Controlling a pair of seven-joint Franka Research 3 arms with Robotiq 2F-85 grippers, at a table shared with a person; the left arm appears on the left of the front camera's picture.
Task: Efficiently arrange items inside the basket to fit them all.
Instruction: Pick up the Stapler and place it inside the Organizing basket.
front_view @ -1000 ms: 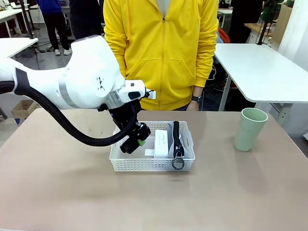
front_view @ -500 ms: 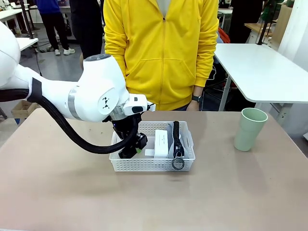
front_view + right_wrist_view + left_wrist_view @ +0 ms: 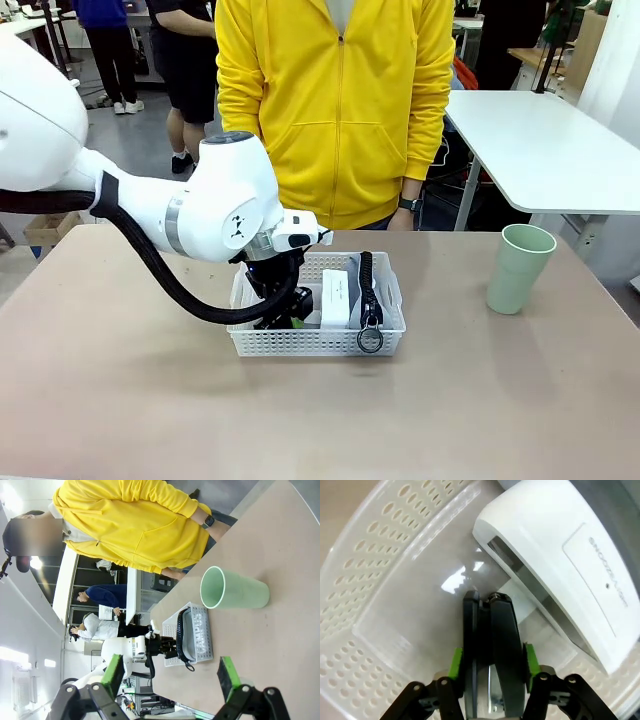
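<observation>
beige table [image 3: 120,380] is shared with a person in a yellow hoodie [image 3: 335,100] standing at its far side. the left gripper [image 3: 491,661] is lowered into the white lattice basket [image 3: 375,555], and its green pads are pressed against both sides of the slim black bar [image 3: 505,630], which is held on edge close to the basket floor. just beside this gripper the small white box [image 3: 555,565] is seen. beyond the box, farther from the gripper, the grey campus pouch [image 3: 366,285] is stood at the basket's other end. well apart from the gripper, outside the basket, the pale green cup [image 3: 520,268] is stood upright on the table. the right gripper [image 3: 170,672] is held with its pads wide apart, nothing between them.
</observation>
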